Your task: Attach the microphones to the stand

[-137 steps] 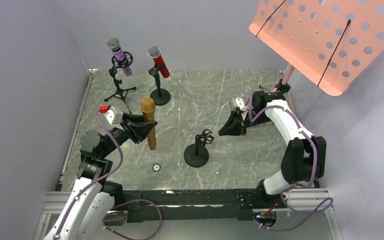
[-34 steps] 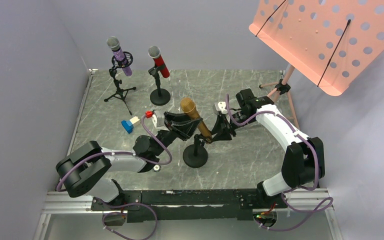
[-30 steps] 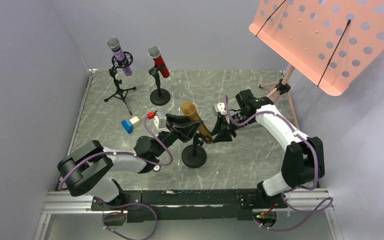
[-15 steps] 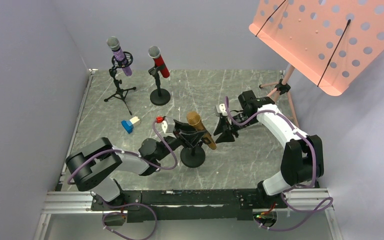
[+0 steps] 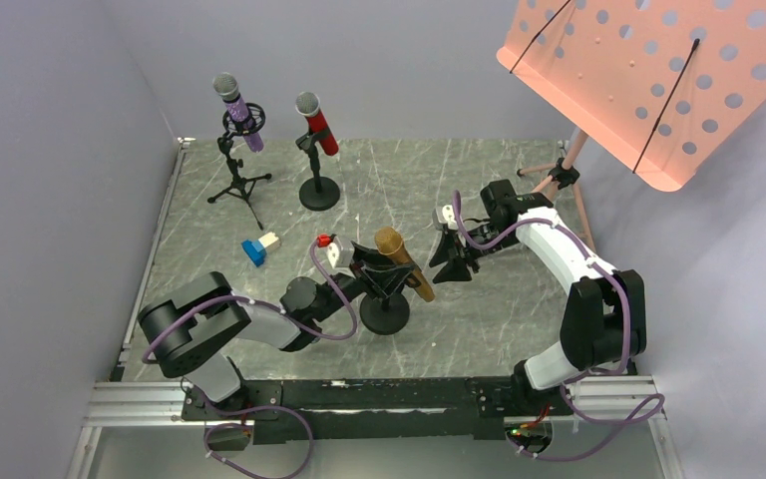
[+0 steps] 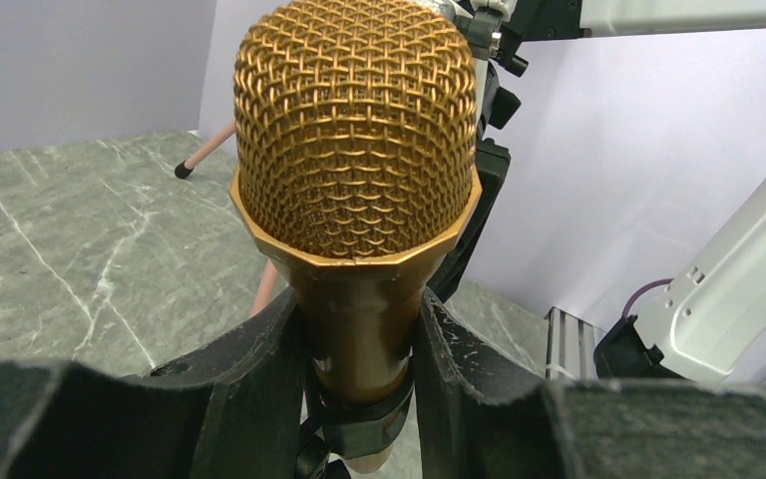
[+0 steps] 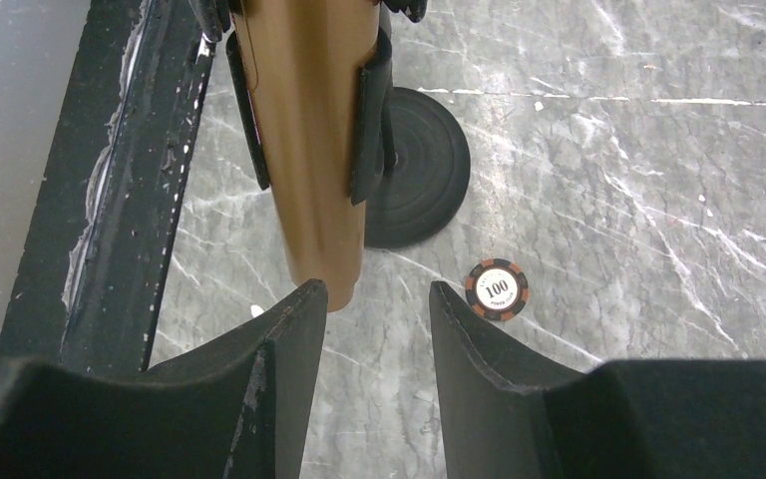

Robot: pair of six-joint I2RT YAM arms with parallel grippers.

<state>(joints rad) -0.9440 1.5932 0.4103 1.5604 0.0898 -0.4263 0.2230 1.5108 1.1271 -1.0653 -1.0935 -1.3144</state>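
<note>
The gold mic (image 6: 356, 130) is pinched at its handle by the left pincer (image 5: 379, 271), tilted with the head up, and the handle lies in the black clip (image 7: 370, 110) of the near stand (image 5: 385, 311) at the middle of the desk (image 5: 479, 319). The right pincer (image 7: 377, 293) is part open just off the handle's tail, and nothing is touched by it. Seating looks close to done, so the handle is best pressed down the clip along its own axis until it wedges. The grip is best eased off only once the clip is judged to bear the weight, since the round base (image 7: 421, 170) could be tipped by a sideways tug. A poker chip (image 7: 496, 288) lies beside the base, out of the line. The purple mic (image 5: 238, 108) and red mic (image 5: 317, 124) are seen already mounted at far left, well apart, with a small blue block (image 5: 254, 249) nearer. The right arm is overhung by the music stand (image 5: 658, 80).
</note>
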